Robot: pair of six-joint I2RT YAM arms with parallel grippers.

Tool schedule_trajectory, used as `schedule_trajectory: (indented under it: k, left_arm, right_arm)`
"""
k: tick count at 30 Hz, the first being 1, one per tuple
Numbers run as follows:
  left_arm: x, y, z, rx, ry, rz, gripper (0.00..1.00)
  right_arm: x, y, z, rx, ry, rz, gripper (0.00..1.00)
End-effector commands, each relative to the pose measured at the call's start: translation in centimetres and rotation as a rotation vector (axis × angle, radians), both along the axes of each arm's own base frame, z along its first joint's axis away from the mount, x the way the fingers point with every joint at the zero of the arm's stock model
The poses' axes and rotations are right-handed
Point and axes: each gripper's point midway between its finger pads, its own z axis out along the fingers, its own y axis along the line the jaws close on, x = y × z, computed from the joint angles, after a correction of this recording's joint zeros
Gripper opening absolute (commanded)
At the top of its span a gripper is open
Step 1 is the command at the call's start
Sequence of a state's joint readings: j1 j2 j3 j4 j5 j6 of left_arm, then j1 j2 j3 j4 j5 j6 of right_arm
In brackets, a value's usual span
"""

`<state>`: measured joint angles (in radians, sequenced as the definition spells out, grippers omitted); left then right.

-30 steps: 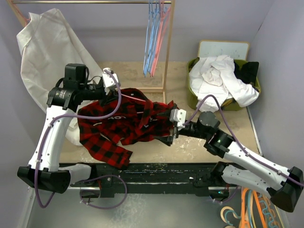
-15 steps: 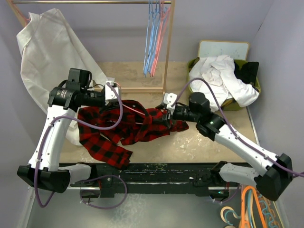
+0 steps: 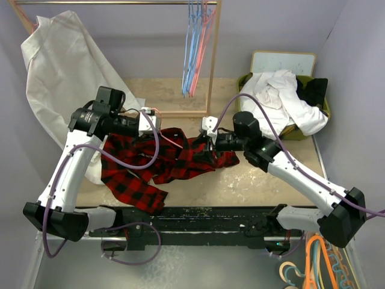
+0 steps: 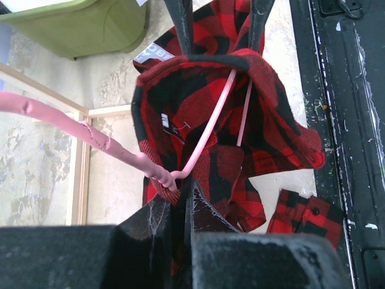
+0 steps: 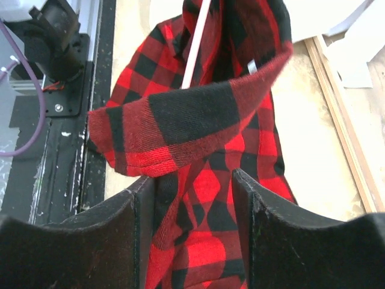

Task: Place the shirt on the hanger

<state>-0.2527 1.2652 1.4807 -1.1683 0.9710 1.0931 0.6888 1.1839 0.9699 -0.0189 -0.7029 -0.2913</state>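
The red-and-black plaid shirt (image 3: 150,162) lies crumpled on the table between both arms, and its upper part is lifted. My left gripper (image 3: 157,123) (image 4: 180,194) is shut on the neck of the thin pink hanger (image 4: 207,129). The hanger's arms run down inside the shirt's collar opening (image 4: 198,90). My right gripper (image 3: 206,139) (image 5: 192,180) is at the shirt's right side. Its jaws are partly closed, and bunched plaid cloth (image 5: 207,198) fills the gap between them. A fold of shirt (image 5: 192,114) hangs just beyond the fingertips, beside a pale stretch of the hanger (image 5: 194,54).
A wooden rack (image 3: 212,66) at the back carries blue and pink hangers (image 3: 194,48). A large white garment (image 3: 60,66) hangs at the left. A green basket (image 3: 243,117) of white clothes stands at the right. Orange hangers (image 3: 319,259) lie at the bottom right.
My right arm moved a little at the shirt's right side, and its jaws narrowed around the cloth. My left gripper shifted slightly right with the hanger.
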Motion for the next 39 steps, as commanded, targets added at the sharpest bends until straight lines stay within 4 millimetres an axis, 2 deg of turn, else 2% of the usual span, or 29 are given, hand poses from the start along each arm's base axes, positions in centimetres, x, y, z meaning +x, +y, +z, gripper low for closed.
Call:
schedule_trajectory:
  k: [1, 5, 14, 15, 17, 22, 23, 26, 27, 28, 33, 35, 37, 39]
  left_arm:
    - [-0.2, -1.3, 1.5, -0.068, -0.054, -0.06, 0.0]
    - [0.5, -1.6, 2.1, -0.082, -0.062, -0.046, 0.0]
    - [0.7, -2.3, 2.1, -0.092, -0.042, -0.055, 0.0]
    - [0.8, -2.4, 2.1, -0.093, -0.043, -0.055, 0.0]
    - [0.9, -2.4, 2.1, -0.092, -0.043, -0.054, 0.0]
    - [1.7, -2.5, 2.1, -0.091, -0.034, -0.02, 0.0]
    - [1.9, -2.4, 2.0, -0.086, -0.027, 0.0, 0.1]
    - [2.5, -1.7, 1.6, -0.044, -0.018, 0.058, 0.62]
    - [2.5, -1.4, 1.5, -0.027, -0.019, 0.071, 0.89]
    - [2.5, -1.0, 1.3, -0.008, -0.019, 0.084, 0.99]
    - [0.8, -0.2, 1.4, 0.039, -0.014, 0.063, 0.99]
    - [0.8, 0.2, 1.8, 0.056, -0.032, 0.073, 0.99]
    - [2.1, 1.1, 2.1, 0.095, -0.074, 0.145, 0.99]
    - [5.1, 2.6, 2.1, 0.15, -0.128, 0.294, 0.99]
  right_arm:
    - [0.2, 1.1, 2.9, 0.053, -0.012, 0.039, 0.51]
    - [0.5, 1.3, 1.8, 0.02, 0.021, 0.037, 0.3]
    - [0.3, 1.4, 1.0, 0.019, 0.044, 0.049, 0.23]
    - [0.3, 1.4, 0.8, 0.016, 0.05, 0.05, 0.17]
    - [0.0, 1.5, 0.5, 0.016, 0.065, 0.059, 0.0]
    - [0.5, 0.8, 0.1, 0.052, 0.073, -0.033, 0.0]
    - [1.0, 0.6, 0.0, 0.071, 0.087, -0.087, 0.0]
    - [2.3, -0.8, 1.3, 0.159, 0.115, -0.263, 0.0]
    - [2.2, -1.1, 1.5, 0.183, 0.123, -0.29, 0.0]
    - [2.1, -1.4, 1.5, 0.206, 0.142, -0.308, 0.0]
    - [1.4, -1.8, 1.4, 0.239, 0.186, -0.336, 0.0]
    - [0.9, -1.4, 1.3, 0.236, 0.195, -0.304, 0.0]
    - [0.5, -1.0, 1.1, 0.227, 0.198, -0.266, 0.0]
    - [0.4, -0.8, 0.8, 0.21, 0.212, -0.257, 0.0]
